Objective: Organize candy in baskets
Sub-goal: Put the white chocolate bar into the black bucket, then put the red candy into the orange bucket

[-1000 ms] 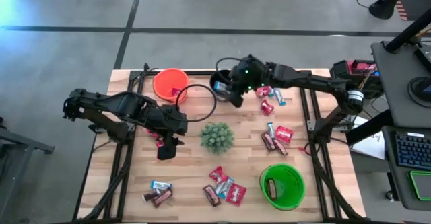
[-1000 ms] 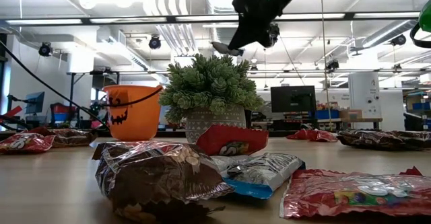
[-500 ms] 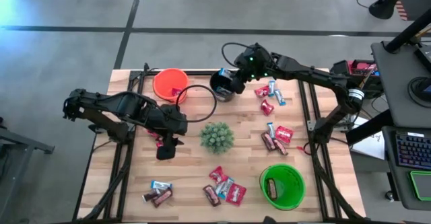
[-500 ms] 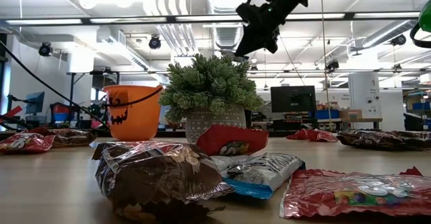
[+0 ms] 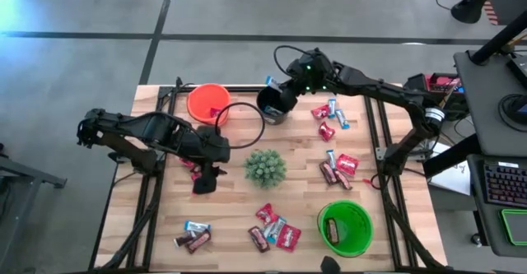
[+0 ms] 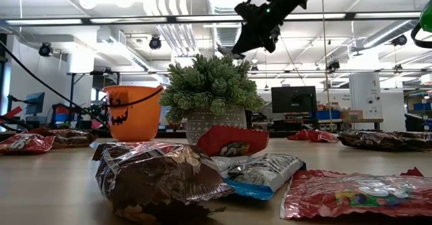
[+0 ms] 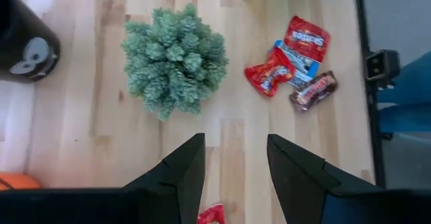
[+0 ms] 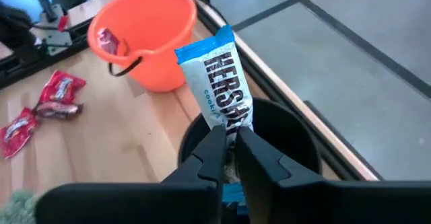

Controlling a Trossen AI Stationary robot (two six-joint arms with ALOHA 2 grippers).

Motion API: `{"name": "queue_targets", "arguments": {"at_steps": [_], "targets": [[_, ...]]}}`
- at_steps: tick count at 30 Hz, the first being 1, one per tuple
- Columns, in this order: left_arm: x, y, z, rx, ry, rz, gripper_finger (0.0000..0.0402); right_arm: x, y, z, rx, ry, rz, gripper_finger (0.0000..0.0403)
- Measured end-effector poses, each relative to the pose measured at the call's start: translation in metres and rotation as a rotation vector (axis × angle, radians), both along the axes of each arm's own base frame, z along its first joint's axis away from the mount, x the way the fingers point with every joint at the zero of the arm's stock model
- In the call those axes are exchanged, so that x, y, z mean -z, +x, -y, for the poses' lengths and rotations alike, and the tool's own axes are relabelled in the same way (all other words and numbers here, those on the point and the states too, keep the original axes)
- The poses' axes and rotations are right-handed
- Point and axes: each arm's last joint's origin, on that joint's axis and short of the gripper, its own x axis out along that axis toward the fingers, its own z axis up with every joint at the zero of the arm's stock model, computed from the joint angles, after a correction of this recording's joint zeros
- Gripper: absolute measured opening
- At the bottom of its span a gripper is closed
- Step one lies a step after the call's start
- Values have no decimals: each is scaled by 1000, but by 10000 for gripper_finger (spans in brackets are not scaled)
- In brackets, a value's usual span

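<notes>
1. My right gripper [image 8: 229, 142] hangs over the black basket [image 5: 272, 104] near the bench's far edge, because that is where I judge this bar belongs. My fingers pinch the lower end of a blue-and-silver candy bar [image 8: 221, 76], and they look only barely parted, so I judge I am about to let it fall.
2. The bar lies slanted, nearer level than upright, over the basket's far rim. Its long axis runs mostly sideways, the free end pointing to the far left from my fingers and leaning a little toward the orange basket [image 5: 207, 103] just beside the black one. Even held this way, it should drop in.
3. My left gripper [image 7: 232, 173] waits over the left-middle of the bench, fingers spread and holding nothing, near the spiky plant [image 5: 265, 167].
4. More candy still lies loose along the near edge and the right side, and the green basket [image 5: 345, 228] sits at the near right corner.
</notes>
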Motion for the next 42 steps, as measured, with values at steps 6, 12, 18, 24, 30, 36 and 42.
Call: {"name": "queue_targets", "arguments": {"at_steps": [6, 12, 18, 24, 30, 36, 42], "targets": [[0, 1, -2, -10, 38, 9, 142, 18, 5, 13, 12, 73, -21, 90], [0, -2, -4, -24, 61, -8, 143, 13, 1, 10, 28, 110, -45, 112], [2, -5, -6, -28, 72, -40, 144, -30, -18, -2, 2, 130, -145, 107], [1, -5, -8, -37, 134, -29, 144, -50, -31, -10, -17, 161, -236, 107], [1, -5, -12, -67, 240, -13, 144, -59, -46, -19, -3, 227, -348, 109], [2, -7, -16, -105, 306, -34, 144, -65, -66, -26, 105, 189, -546, 109], [4, -11, -18, -96, 323, -87, 144, -59, -79, -14, 200, 178, -614, 109]]}}
